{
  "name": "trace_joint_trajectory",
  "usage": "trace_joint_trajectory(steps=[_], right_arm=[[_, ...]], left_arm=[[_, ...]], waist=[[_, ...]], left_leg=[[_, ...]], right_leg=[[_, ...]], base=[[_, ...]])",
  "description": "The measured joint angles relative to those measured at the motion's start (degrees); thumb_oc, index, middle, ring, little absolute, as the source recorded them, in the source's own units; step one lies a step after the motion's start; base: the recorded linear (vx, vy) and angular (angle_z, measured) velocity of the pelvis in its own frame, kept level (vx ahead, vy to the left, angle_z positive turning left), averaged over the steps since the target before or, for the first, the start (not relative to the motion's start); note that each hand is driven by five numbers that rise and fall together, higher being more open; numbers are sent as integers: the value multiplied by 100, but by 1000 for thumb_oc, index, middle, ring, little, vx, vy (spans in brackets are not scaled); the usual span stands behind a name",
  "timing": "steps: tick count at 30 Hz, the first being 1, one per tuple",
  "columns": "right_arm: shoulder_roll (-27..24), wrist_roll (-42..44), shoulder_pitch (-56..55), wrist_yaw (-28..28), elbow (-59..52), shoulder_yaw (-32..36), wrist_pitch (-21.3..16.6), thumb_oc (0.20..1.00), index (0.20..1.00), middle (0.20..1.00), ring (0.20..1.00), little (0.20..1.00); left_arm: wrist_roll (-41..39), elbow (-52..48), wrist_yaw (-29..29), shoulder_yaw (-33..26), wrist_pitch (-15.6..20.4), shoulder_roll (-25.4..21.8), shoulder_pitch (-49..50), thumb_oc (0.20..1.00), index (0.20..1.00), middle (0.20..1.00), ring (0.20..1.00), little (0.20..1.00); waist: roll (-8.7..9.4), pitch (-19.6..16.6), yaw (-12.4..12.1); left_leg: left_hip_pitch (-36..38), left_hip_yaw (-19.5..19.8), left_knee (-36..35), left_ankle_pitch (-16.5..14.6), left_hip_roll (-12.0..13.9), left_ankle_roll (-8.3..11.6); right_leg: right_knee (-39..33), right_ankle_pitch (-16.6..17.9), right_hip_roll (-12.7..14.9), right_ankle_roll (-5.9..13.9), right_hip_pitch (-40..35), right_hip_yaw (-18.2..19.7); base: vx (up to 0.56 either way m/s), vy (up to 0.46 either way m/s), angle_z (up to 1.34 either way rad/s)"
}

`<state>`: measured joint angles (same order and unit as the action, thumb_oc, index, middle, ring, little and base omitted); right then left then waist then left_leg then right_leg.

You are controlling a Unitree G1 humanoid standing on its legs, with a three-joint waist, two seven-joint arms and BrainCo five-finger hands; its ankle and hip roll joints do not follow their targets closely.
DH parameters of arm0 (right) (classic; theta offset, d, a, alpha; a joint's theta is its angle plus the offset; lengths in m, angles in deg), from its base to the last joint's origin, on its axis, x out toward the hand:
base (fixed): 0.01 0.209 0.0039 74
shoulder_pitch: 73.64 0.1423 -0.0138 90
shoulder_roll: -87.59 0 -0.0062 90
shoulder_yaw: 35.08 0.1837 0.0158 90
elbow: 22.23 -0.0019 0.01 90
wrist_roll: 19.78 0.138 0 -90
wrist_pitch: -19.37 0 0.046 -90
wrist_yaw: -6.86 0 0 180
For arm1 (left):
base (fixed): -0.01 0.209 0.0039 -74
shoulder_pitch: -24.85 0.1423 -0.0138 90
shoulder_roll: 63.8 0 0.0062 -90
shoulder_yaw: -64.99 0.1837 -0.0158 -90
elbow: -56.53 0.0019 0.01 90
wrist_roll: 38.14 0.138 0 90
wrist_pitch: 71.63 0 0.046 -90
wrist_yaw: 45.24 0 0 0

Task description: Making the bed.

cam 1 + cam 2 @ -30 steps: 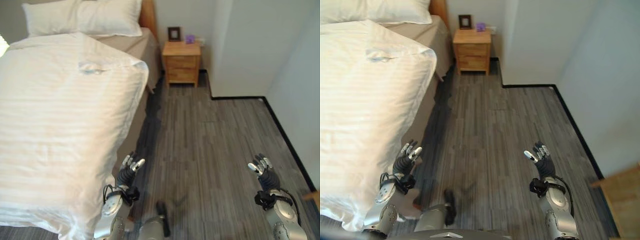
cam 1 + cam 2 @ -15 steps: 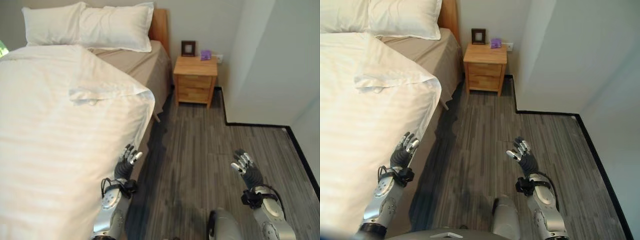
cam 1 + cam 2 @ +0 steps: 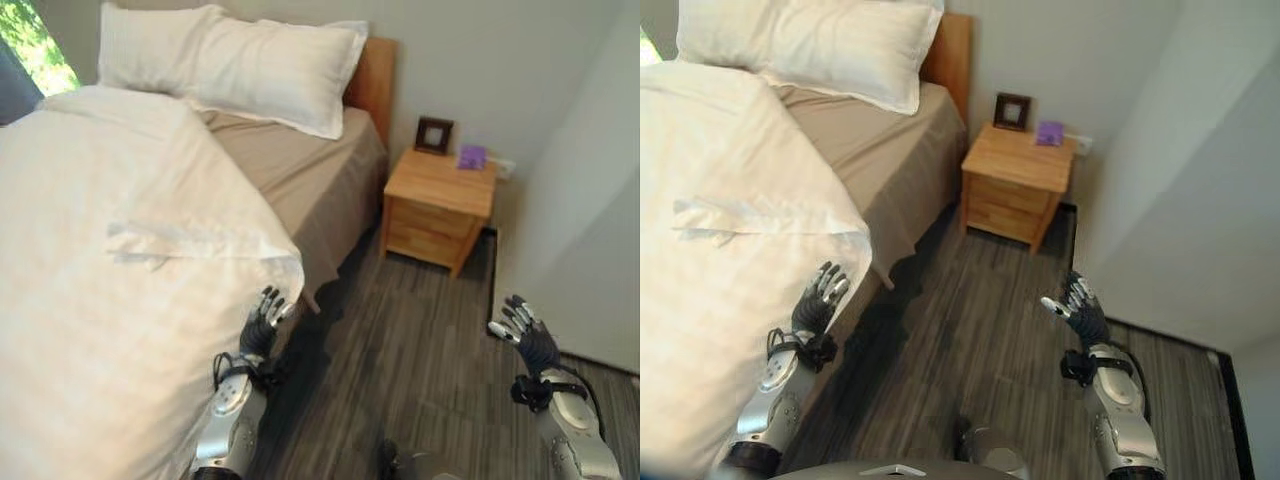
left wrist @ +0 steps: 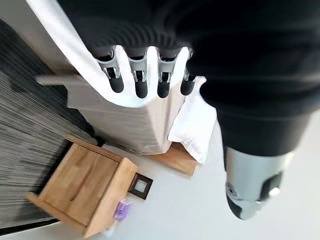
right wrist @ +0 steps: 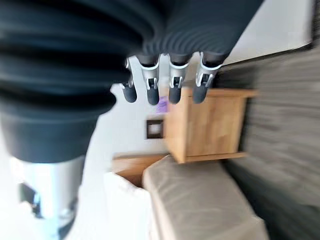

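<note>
Left hand (image 3: 262, 325) hovering beside the hanging corner of the white duvet (image 3: 120, 300), fingers straight and spread, gripping nothing. Right hand (image 3: 527, 338) hanging over the grey plank floor (image 3: 400, 370), fingers likewise apart and empty. Duvet lying over the near part of the bed, top edge folded back, leaving the tan fitted sheet (image 3: 300, 175) bare toward the head. Two white pillows (image 3: 240, 60) resting against the wooden headboard (image 3: 372, 75). Wooden nightstand (image 3: 435, 205) standing just beside the bed, carrying a small picture frame (image 3: 433, 134) and a purple object (image 3: 471, 157).
</note>
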<state>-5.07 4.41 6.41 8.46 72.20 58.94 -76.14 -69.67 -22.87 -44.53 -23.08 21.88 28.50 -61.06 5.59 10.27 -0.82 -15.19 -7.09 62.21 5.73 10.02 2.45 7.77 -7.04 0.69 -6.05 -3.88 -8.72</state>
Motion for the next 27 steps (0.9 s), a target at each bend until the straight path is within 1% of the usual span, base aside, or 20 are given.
trace_joint_trajectory(steps=[3, 4, 5, 7, 8, 9, 10, 11, 12, 13, 14, 15, 16, 18, 19, 21, 22, 24, 25, 27], right_arm=[[-69, 16, 18, 155, -95, 36, 6, 1000, 1000, 1000, 1000, 1000], [-131, 11, 22, 162, -279, 61, -15, 1000, 1000, 1000, 1000, 1000], [-185, 9, 61, 162, -318, 28, -18, 1000, 1000, 1000, 1000, 1000], [-284, -210, 44, 146, -526, -94, -8, 1000, 1000, 1000, 1000, 1000], [-310, -333, 57, 143, -574, -162, 6, 1000, 1000, 1000, 1000, 1000], [-306, -412, 67, 77, -643, -229, 16, 1000, 1000, 1000, 1000, 1000], [-138, -414, 68, 35, -646, -401, 20, 1000, 1000, 1000, 1000, 1000], [-134, -490, 85, -31, -742, -503, 24, 1000, 1000, 1000, 1000, 1000], [-23, -626, 106, -58, -964, -553, -17, 1000, 1000, 1000, 1000, 1000], [5, -636, 122, -76, -1010, -590, -25, 1000, 1000, 1000, 1000, 1000], [36, -637, 95, -111, -1016, -600, -29, 1000, 1000, 1000, 1000, 1000], [43, -644, 20, -237, -933, -563, 23, 1000, 1000, 1000, 1000, 1000], [-15, -648, -111, -259, -923, -540, 45, 1000, 1000, 1000, 1000, 1000], [-175, -653, -122, -345, -820, -485, 56, 1000, 1000, 1000, 1000, 1000], [-169, -648, -168, -345, -802, -418, 46, 1000, 1000, 1000, 1000, 1000], [-168, -647, -342, -346, -776, -280, 50, 1000, 1000, 1000, 1000, 1000], [-154, -647, -376, -341, -762, -183, 52, 1000, 1000, 1000, 1000, 1000], [-79, -641, -486, -343, -660, -34, 38, 1000, 1000, 1000, 1000, 1000], [-119, -637, -384, -343, -526, 78, 32, 1000, 1000, 1000, 1000, 1000], [-156, -632, -314, -318, -436, 232, 17, 1000, 1000, 1000, 1000, 1000]], left_arm=[[-305, -2, -97, -103, 8, 18, 91, 1000, 1000, 1000, 1000, 1000], [-431, 115, -110, -107, 1, 67, 109, 1000, 1000, 1000, 1000, 1000], [-431, 152, -115, -89, -5, 64, 140, 1000, 1000, 1000, 1000, 1000], [-423, 152, -109, -87, -5, 50, 217, 1000, 1000, 1000, 1000, 1000], [-424, 152, -107, -83, -3, 84, 220, 1000, 1000, 1000, 1000, 1000], [-424, 142, -121, -32, -11, 163, 267, 1000, 1000, 1000, 1000, 1000], [-425, 154, -113, -15, -31, 221, 261, 1000, 1000, 1000, 1000, 1000], [-406, 82, -119, 50, -38, 243, 239, 1000, 1000, 1000, 1000, 1000], [-376, 130, -96, 2, -30, 232, 74, 1000, 1000, 1000, 1000, 1000], [-376, 170, -93, -1, -31, 227, -11, 1000, 1000, 1000, 1000, 1000], [-374, 174, -92, 0, -28, 257, -109, 1000, 1000, 1000, 1000, 1000], [-351, 160, -110, 127, -47, 241, -221, 1000, 1000, 1000, 1000, 1000], [-331, 128, -141, 178, -43, 222, -206, 1000, 1000, 1000, 1000, 1000], [-322, -26, -153, 117, 6, 11, -212, 1000, 1000, 1000, 1000, 1000], [-320, -27, -171, 63, 5, -84, -93, 1000, 1000, 1000, 1000, 1000], [-320, 14, -238, 5, 13, -255, -61, 1000, 1000, 1000, 1000, 1000], [-320, 9, -255, 42, 17, -363, -49, 1000, 1000, 1000, 1000, 1000], [-320, 39, -356, 88, -1, -682, 159, 1000, 1000, 1000, 1000, 1000], [-316, 75, -370, 83, 2, -571, 199, 1000, 1000, 1000, 1000, 1000], [-313, -2, -485, 247, 6, -502, 251, 1000, 1000, 1000, 1000, 1000]], waist=[[73, 128, -176], [-58, 174, -142], [-169, 162, -105], [-307, 32, -39], [-300, -5, -36], [-531, -152, 67], [-399, -266, 156], [-371, -275, 150], [-244, -249, 112], [-190, -248, 111], [-200, -193, 140], [-462, 8, 413], [-523, -16, 570], [-492, -23, 380], [-442, -75, 360], [-453, -176, 547], [-371, -191, 542], [141, -413, 545], [-1, -406, 409], [-125, -393, 438]], left_leg=[[-581, -833, -1344, -197, -19, 37], [-610, -1436, -2428, -176, 52, 10], [-645, -1643, -2840, -166, 35, -4], [-353, -2304, -4441, -164, -496, -11], [-11, -2775, -4863, -178, -807, -257], [513, -2756, -4996, -649, -1028, -1128], [1045, -2313, -5652, -894, -1346, -1808], [1388, -2171, -5985, -836, -1440, -1762], [1637, -1953, -5993, -952, -1582, -1589], [1769, -1899, -6028, -991, -1671, -1525], [1897, -1697, -6038, -1085, -1715, -1477], [2239, -1079, -6119, -1094, -1494, -1390], [2332, -881, -6186, -1068, -1435, -1356], [2758, -631, -6453, -1141, -1449, -1218], [2849, -231, -6366, -1255, -1426, -1025], [2852, 517, -6294, -1369, -1259, -845], [2908, 584, -6306, -1410, -1217, -774], [3037, 994, -6161, -1658, -1317, -400], [3020, 999, -6058, -1814, -1145, -222], [2809, 1239, -5878, -1883, -868, -70]], right_leg=[[-653, -79, 46, 146, -681, -209], [-930, -117, -86, 195, -1040, -404], [-975, -207, -167, 216, -1163, -497], [-1075, -537, -267, 512, -1490, -852], [-1012, -655, -302, 712, -1656, -927], [-443, -829, -472, 987, -1693, -910], [659, -1031, -299, 1125, -1479, -854], [2089, -1044, -77, 1469, -906, -860], [4649, -362, 603, 1829, 137, -1003], [5722, -17, 942, 1870, 605, -1050], [6407, 119, 1045, 1770, 1065, -945], [6017, -269, 504, 1184, 1635, -406], [5440, -369, 468, 1223, 1857, -258], [4218, -346, 714, 1236, 2434, 308], [3121, -209, 733, 1166, 2481, 903], [1278, 7, 347, 1464, 1964, 2418], [723, 330, 318, 1455, 1815, 2593], [-146, 1140, 318, 1468, 1228, 3195], [-64, 1003, 249, 1644, 1151, 3003], [-58, 878, 102, 1485, 1053, 2746]], base=[[561, -55, 18], [538, 10, 41], [536, 20, 68], [462, 94, 70], [360, 147, 91], [531, 245, 92], [319, 178, 85], [474, 144, 66], [298, -14, 49], [332, -98, 51], [267, -109, 125], [195, -84, 190], [250, -175, 233], [292, -264, 133], [227, -197, 129], [199, -146, 184], [197, -169, 165], [178, -210, 129], [114, -234, 97], [48, -173, 104]])
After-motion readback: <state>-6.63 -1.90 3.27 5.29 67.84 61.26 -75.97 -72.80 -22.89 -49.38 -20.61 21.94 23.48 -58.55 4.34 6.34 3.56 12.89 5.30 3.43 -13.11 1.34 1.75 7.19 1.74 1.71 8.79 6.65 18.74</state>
